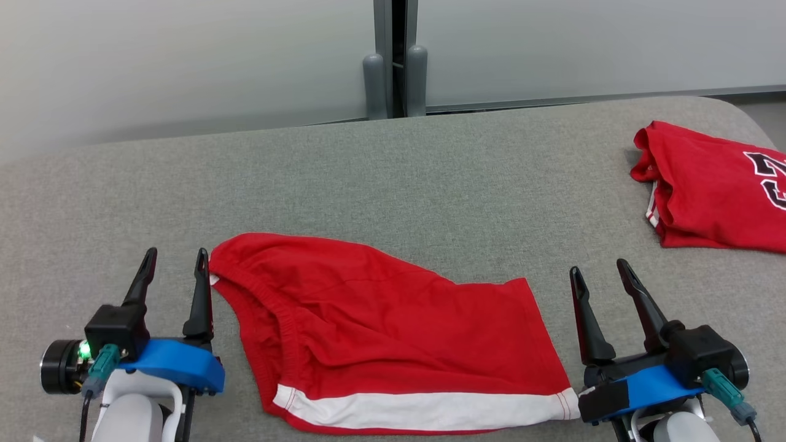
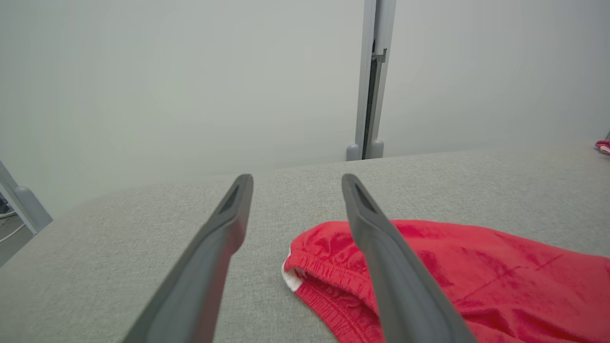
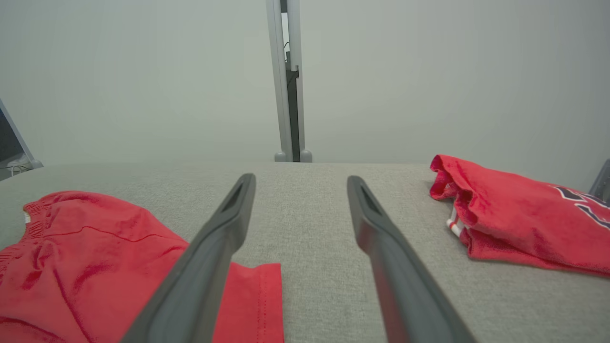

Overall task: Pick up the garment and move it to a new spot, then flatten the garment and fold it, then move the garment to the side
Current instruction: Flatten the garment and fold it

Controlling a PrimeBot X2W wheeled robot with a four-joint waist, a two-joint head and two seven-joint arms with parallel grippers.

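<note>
I have both arms low at the near edge of the desk [image 1: 430, 172], fingers pointing away from me. The left fingers [image 1: 199, 288] stand wide apart with nothing between them. In the left wrist view I see grey cloth and a corner of the red garment in the gap between the left fingers [image 2: 376, 247]. The right fingers [image 1: 584, 313] are spread just as wide and hold nothing either. The gap between the right fingers [image 3: 376, 247] in their own wrist view shows desk surface.

The garment [image 1: 393, 331], a pair of red shorts, lies on the desk between the two pairs of fingers. Its gathered waistband [image 1: 245, 294] sits just beside the inner left finger; I cannot tell whether they touch. The leg hem [image 1: 540, 344] ends just short of the inner right finger. A white band [image 1: 430, 410] runs along the edge nearest me. The cloth is mostly spread out, with creases across the middle.

Beyond the right fingers and off to their outer side, well apart from the shorts, a second red garment [image 1: 712, 190] lies folded, with dark lettering on it. A grey partition post [image 1: 393, 61] stands past the desk's far edge.
</note>
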